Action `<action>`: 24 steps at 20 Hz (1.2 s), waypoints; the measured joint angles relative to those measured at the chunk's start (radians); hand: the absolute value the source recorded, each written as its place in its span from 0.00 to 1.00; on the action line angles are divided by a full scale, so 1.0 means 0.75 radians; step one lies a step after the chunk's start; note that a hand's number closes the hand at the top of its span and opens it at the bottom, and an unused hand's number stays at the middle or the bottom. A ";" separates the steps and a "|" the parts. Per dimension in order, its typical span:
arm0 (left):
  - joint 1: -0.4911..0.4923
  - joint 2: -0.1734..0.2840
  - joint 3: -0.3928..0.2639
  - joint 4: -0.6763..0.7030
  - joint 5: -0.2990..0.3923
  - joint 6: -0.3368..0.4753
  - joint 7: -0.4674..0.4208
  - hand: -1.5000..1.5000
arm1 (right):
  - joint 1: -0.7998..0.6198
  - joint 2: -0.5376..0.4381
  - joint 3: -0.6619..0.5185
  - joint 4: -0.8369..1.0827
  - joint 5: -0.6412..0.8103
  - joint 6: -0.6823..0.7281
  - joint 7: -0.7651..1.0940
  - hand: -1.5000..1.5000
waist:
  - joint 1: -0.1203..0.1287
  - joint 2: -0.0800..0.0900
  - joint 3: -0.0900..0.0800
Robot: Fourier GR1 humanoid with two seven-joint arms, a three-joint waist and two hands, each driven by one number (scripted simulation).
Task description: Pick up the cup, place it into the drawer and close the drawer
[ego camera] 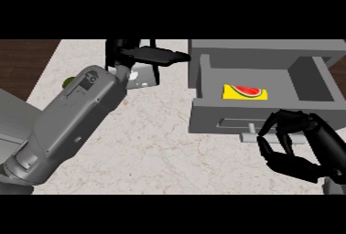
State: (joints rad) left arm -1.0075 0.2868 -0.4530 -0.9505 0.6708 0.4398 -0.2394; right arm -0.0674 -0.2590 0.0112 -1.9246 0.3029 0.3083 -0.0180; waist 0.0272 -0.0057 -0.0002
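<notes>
Left hand (pixel 138 55) at the far side of the bench (pixel 155 151), forearm reaching diagonally up from the lower left. Its black fingers are curled over the top of a pale, whitish object — taken to be the cup (pixel 143 77) — which shows just below the hand. The fingers appear to grip it from above. Whether the cup sits on the bench or is lifted clear of it cannot be told from this angle.

The drawer (pixel 263 98) stands pulled out, just right of the cup, its grey cavity open to the top. Inside, toward the front wall, lies a yellow card with a watermelon slice (pixel 246 92); the rest of the floor is bare — room enough, by my judgement, for the cup behind or beside the card.

Right hand (pixel 297 146) sits low at the drawer's front, beside the pale handle (pixel 253 135). Its fingers are bent into an open claw; nothing seen inside the curl. Likely parked there to push the front shut once the cup is in, and perhaps to steady the drawer meanwhile.

A small greenish object (pixel 69 82) peeks out behind the left forearm at the bench's left edge; identity unclear.

Step in hand, as judged: grasp secured or nearly so; carry rightward over the drawer's left wall comes next. That wall is the obstacle — the cup needs to clear it.
</notes>
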 measured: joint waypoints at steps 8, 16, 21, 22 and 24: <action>0.242 0.152 0.050 -0.254 0.019 -0.064 0.036 0.00 | -0.108 -0.049 0.188 0.260 0.408 -0.102 -0.092 1.00 | 0.018 0.004 0.000; 0.493 0.287 0.128 -0.457 0.033 -0.142 0.027 0.00 | -0.330 -0.022 0.285 0.743 0.725 -0.305 -0.206 1.00 | 0.017 0.010 0.001; 0.612 0.339 0.190 -0.512 0.038 -0.218 0.008 0.00 | -0.549 0.056 0.238 1.156 0.788 -0.445 -0.299 1.00 | 0.016 0.016 0.001; 0.632 0.338 0.198 -0.519 0.034 -0.224 0.002 0.00 | -0.602 0.063 0.217 1.239 0.789 -0.459 -0.321 1.00 | 0.014 0.016 0.002; 0.675 0.356 0.220 -0.534 0.035 -0.260 -0.010 0.00 | -0.692 0.078 0.182 1.397 0.790 -0.503 -0.374 1.00 | 0.019 0.016 0.000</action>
State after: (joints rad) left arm -0.5010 0.5538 -0.2879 -1.3511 0.6969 0.2449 -0.2472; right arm -0.5863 -0.2005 0.1478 -0.8765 0.8957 -0.0686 -0.2987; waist 0.0414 0.0065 0.0000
